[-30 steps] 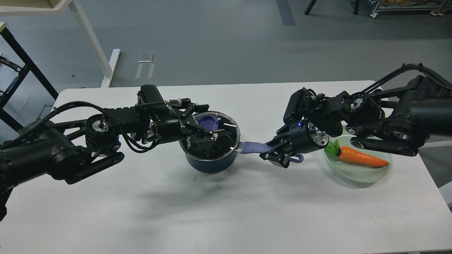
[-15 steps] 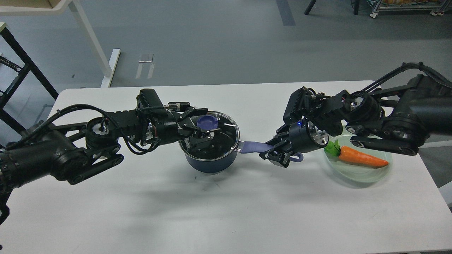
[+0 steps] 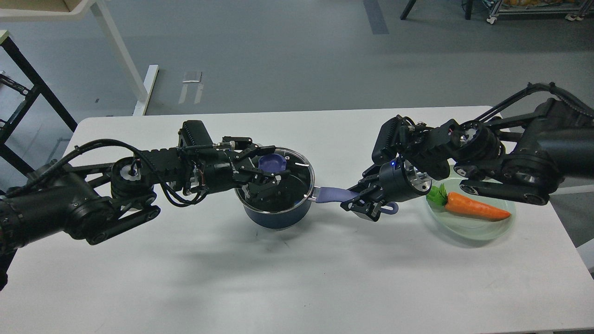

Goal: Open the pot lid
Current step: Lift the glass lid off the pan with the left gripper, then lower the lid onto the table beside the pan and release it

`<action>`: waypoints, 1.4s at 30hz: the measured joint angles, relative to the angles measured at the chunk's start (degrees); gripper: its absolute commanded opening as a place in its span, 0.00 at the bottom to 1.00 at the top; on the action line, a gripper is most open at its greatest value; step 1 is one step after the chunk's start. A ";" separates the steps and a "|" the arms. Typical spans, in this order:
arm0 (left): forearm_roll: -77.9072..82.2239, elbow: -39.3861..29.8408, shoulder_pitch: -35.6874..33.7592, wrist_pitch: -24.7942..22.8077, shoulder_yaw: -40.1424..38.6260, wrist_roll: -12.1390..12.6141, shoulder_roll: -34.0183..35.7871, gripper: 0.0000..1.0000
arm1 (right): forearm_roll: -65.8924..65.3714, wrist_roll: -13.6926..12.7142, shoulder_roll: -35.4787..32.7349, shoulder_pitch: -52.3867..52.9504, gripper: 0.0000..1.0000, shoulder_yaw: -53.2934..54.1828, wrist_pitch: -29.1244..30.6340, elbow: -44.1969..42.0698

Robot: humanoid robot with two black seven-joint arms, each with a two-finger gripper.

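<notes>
A dark blue pot (image 3: 278,217) stands mid-table with a glass lid (image 3: 299,178) seated on it. The lid has a blue knob (image 3: 272,163) at its centre. My left gripper (image 3: 267,165) hovers over the lid, open, with one finger (image 3: 256,151) behind the knob and the other (image 3: 273,179) in front of it. I cannot tell whether the fingers touch the knob. My right gripper (image 3: 366,202) is shut on the pot's blue handle (image 3: 332,193), which sticks out to the right.
A pale green plate (image 3: 482,229) holding a toy carrot (image 3: 475,207) sits at the right, under my right forearm. The white table (image 3: 297,273) ends close behind the pot. Table legs and frames stand on the floor beyond.
My left gripper came down a little, so its fingers now stand on either side of the knob. The pot, lid and right gripper stayed put.
</notes>
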 measured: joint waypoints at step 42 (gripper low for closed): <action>-10.50 9.83 9.14 4.83 0.92 -4.65 20.34 0.42 | 0.26 0.31 -0.61 -0.47 0.25 0.09 0.08 -0.49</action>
